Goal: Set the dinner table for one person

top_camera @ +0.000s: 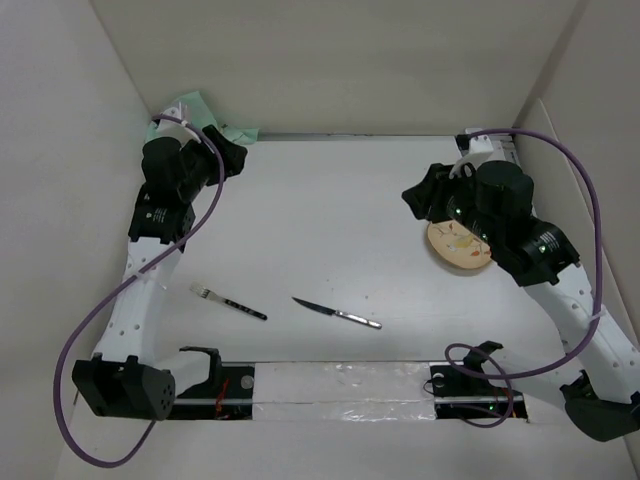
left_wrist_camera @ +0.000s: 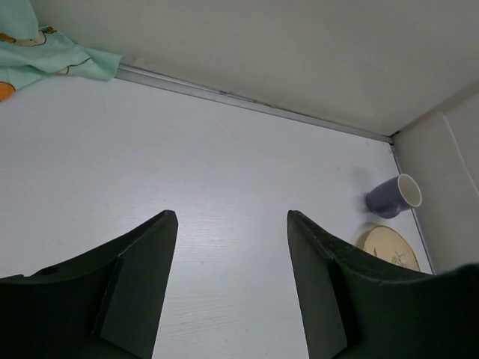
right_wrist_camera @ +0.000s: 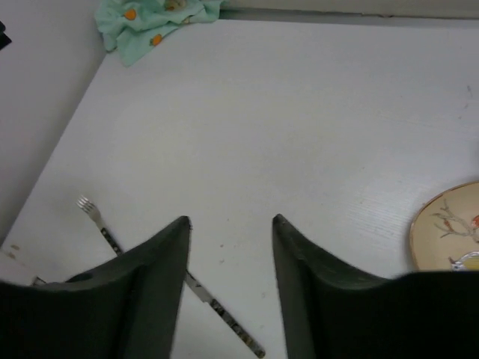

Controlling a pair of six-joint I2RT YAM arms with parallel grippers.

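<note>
The dinner table (top_camera: 330, 210) is a wide white tabletop. A fork (top_camera: 228, 300) and a knife (top_camera: 337, 313) lie apart near its front middle. A tan patterned plate (top_camera: 458, 248) sits at the right, partly under my right arm. My left gripper (top_camera: 232, 157) hovers open and holding nothing at the back left, beside the crumpled mint-green placemat (top_camera: 195, 108). My right gripper (top_camera: 416, 196) is open with nothing in it, just left of the plate. In the left wrist view the fingers (left_wrist_camera: 150, 262) frame bare table. The right wrist view shows the fork (right_wrist_camera: 96, 219) and knife (right_wrist_camera: 224, 318) below.
A purple cup (left_wrist_camera: 393, 196) stands upright by the right wall, just beyond the plate (left_wrist_camera: 389, 247). White walls close in the left, back and right sides. The placemat (right_wrist_camera: 153, 19) fills the far left corner.
</note>
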